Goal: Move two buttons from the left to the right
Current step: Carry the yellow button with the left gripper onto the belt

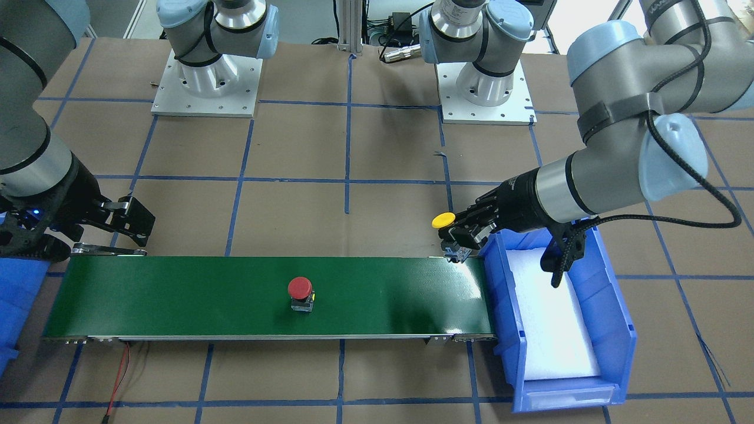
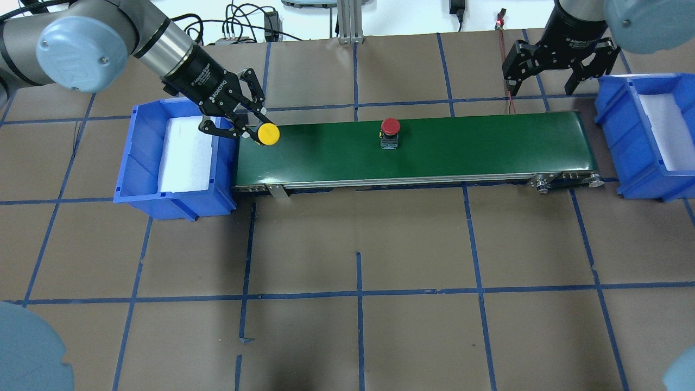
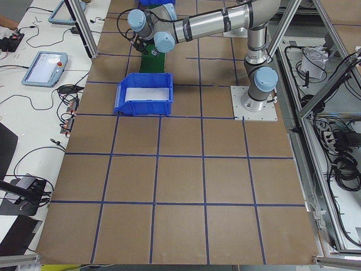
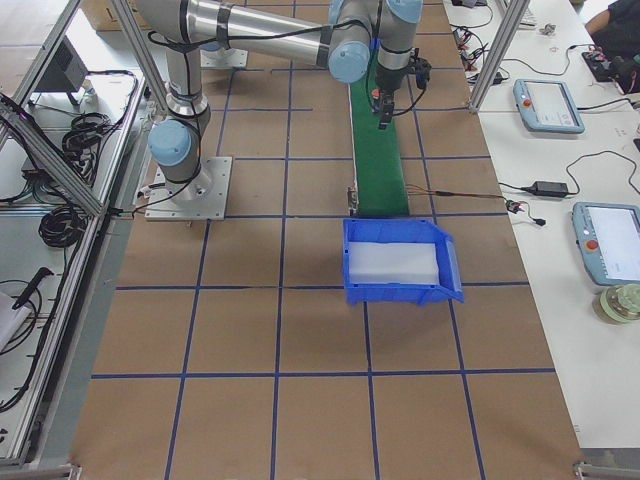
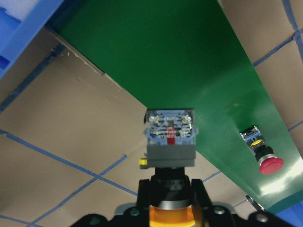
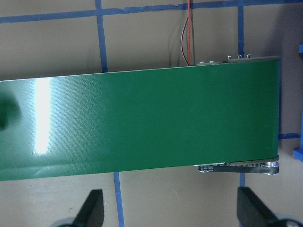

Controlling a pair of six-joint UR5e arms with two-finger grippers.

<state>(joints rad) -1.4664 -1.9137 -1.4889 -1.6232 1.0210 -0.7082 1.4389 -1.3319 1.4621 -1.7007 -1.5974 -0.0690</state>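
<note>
**Current step.** The second button is being placed on the conveyor.

- The left end effector (image 2: 252, 129) is clamped on the yellow button (image 2: 268, 134). It grips at the black collar, with the cap on one side of the jaws and the contact block (image 5: 170, 132) on the other.
- The yellow button is held tilted over the left end of the green belt (image 2: 467, 146), just beside the left bin (image 2: 141, 163) near the tabletop's left edge.
- The contact block is held clear above the belt. In the left wrist view it sits over the belt's long edge, not its centre line.
- The red button (image 2: 390, 127) stands upright on the belt, about midway between the tabletop's left and right edges.
- The right end effector (image 2: 543, 86) hangs with its jaws apart and empty above the belt's right end, near the right bin (image 2: 613, 136).

**Next move (judgement).**

1. Bring the yellow button fully inside the belt's edges.
2. Turn it so the contact block faces down, then lower it until the block is seated.
3. Spread the jaws and lift clear.

A tilted release risks toppling the button, because the cap is wider than the block. Neither button has reached the right bin, so the task appears roughly half complete.
</note>
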